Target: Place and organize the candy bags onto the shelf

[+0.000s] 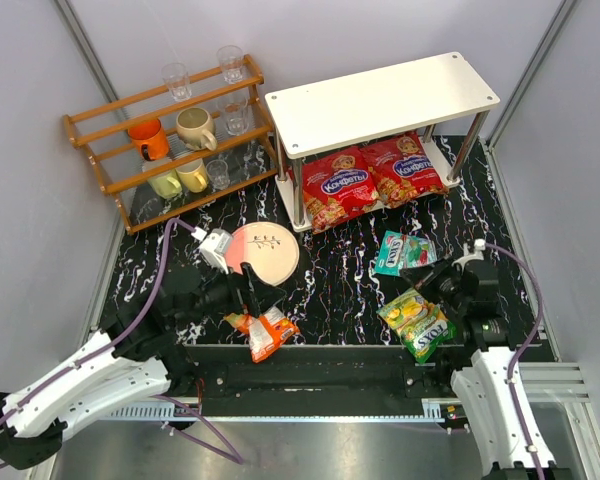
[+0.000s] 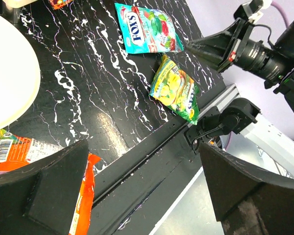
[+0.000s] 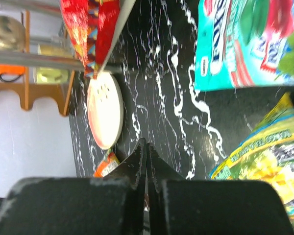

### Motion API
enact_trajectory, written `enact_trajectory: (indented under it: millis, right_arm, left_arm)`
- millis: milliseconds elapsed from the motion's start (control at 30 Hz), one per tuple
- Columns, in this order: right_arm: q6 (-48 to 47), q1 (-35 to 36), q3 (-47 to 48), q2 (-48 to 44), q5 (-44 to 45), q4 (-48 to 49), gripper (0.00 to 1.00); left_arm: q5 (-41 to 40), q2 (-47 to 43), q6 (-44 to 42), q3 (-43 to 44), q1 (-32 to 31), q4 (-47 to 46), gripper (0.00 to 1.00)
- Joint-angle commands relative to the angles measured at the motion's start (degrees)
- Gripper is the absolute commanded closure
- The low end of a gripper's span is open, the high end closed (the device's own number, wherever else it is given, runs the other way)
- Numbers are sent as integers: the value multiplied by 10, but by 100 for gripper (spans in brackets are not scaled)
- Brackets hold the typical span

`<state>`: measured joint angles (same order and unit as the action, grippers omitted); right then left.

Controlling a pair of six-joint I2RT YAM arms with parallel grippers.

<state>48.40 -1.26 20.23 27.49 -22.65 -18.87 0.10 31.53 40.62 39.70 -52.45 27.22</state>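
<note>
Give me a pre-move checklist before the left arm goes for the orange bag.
1. Left gripper open: ok.
2. Orange bag centred between its fingers: not ok; in the left wrist view it lies off-centre, partly behind one finger.
3. Right gripper shut, holding nothing: ok.
4. Right gripper away from the orange bag: ok.
5. Red bags on the shelf lower tier: ok.
6. Teal bag and yellow-green bag shelved: not ok; both lie on the table.
</note>
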Motion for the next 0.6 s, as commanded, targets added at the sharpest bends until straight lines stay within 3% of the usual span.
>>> enact_trajectory:
  millis: [0,100,167,200,233,367,433,567]
  right_arm:
    - [20,68,6,-1,33,-38,100]
    - [18,107,17,-2,53,-57,100]
    - [-13,110,47,-4,81,-88,92]
    - [-22,109,60,-5,130,-120,83]
    - [-31,109,70,-7,159,-135,57]
    - [-42,109,115,63,284,-146,15]
    - [-58,105,140,166,320,-129,8]
    - [-84,37,184,262,305,-76,5]
  left_arm:
    - [11,-8,9,-4,1,-23,1]
    - [11,-1,10,-2,1,-23,1]
    - [11,1,10,-2,1,-25,1]
    - [12,5,10,-2,1,-26,1]
    - [12,6,10,-1,1,-27,1]
    - [17,11,8,2,1,-27,1]
    - [19,12,6,5,1,-25,1]
    - [19,8,5,6,1,-15,1]
